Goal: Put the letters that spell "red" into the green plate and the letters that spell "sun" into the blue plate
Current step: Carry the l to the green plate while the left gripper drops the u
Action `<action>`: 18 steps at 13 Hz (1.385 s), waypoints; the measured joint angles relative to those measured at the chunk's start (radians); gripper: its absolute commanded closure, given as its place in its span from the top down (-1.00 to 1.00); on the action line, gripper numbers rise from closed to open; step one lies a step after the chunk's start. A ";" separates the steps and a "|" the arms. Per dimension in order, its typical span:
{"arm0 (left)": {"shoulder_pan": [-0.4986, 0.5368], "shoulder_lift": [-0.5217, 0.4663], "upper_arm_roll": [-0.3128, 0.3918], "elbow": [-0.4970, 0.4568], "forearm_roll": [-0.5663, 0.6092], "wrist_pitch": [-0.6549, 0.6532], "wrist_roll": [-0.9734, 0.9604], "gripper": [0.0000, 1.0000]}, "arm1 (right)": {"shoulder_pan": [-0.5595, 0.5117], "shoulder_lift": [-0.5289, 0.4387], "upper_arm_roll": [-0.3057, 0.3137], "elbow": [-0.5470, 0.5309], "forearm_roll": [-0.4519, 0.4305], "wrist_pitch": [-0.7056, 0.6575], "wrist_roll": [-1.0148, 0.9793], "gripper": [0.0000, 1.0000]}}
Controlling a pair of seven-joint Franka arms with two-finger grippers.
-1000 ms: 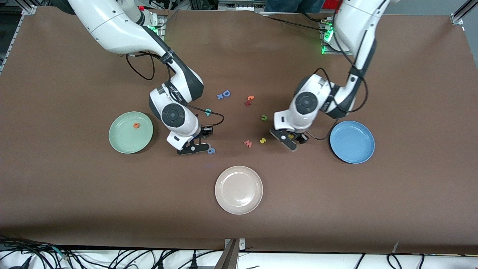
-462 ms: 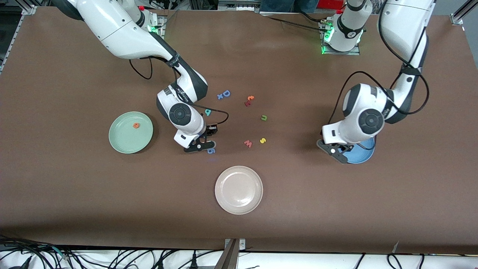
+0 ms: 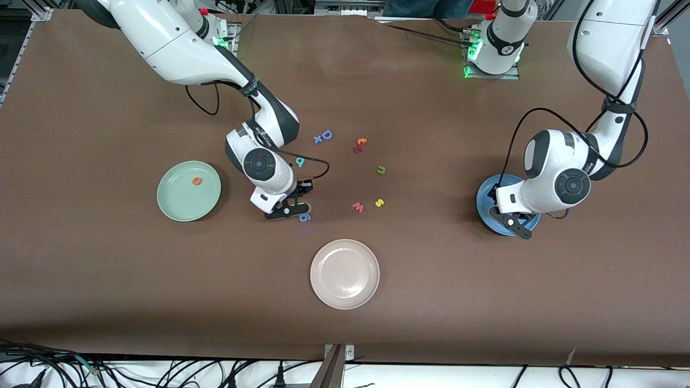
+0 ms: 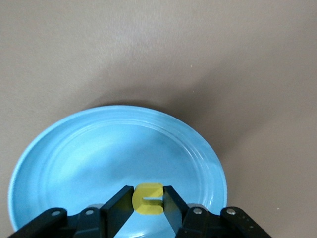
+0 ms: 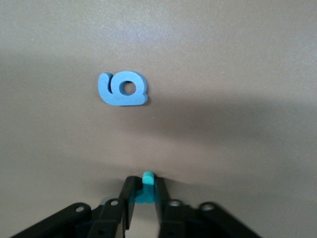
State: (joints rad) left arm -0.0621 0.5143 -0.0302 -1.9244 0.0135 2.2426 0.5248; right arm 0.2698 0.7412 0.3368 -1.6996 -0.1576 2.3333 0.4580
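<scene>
- Over the blue plate (image 4: 59, 144), at the frame's right, the left tool (image 4: 148, 202) was clamped on a yellow letter (image 4: 148, 198).
- Beside the blue "6" piece (image 5: 123, 89), the right tool (image 5: 144, 196) was closing on a teal letter (image 5: 146, 188).

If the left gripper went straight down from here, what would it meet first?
Most likely the blue plate: the left gripper, shut on a yellow letter, hangs over its inside. How high is unclear.

Robotics lab, brown table (image 3: 108, 280), aluminium framing (image 3: 666, 21), cables (image 3: 178, 372)
</scene>
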 measured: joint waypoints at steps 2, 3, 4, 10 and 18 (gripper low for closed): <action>-0.001 0.025 -0.005 0.000 0.000 0.028 0.000 0.26 | 0.000 0.000 -0.001 -0.002 0.000 0.001 0.000 -1.00; -0.001 0.036 -0.006 0.000 0.000 0.038 0.000 0.40 | 0.000 -0.001 -0.001 -0.002 0.000 0.001 -0.001 -1.00; -0.001 0.044 -0.007 0.000 0.000 0.045 0.000 0.41 | -0.001 -0.002 -0.003 -0.002 -0.001 0.001 -0.002 -1.00; -0.004 0.012 -0.019 0.057 0.000 -0.027 -0.001 0.82 | -0.007 -0.085 -0.071 0.002 -0.007 -0.067 -0.040 -1.00; -0.041 -0.025 -0.115 0.123 -0.123 -0.106 -0.024 1.00 | -0.023 -0.237 -0.362 -0.030 -0.007 -0.372 -0.423 -1.00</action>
State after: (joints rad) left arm -0.1028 0.4893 -0.1452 -1.8017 -0.1092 2.1363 0.5007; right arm 0.2468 0.5037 -0.0250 -1.7295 -0.1647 1.9609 0.0350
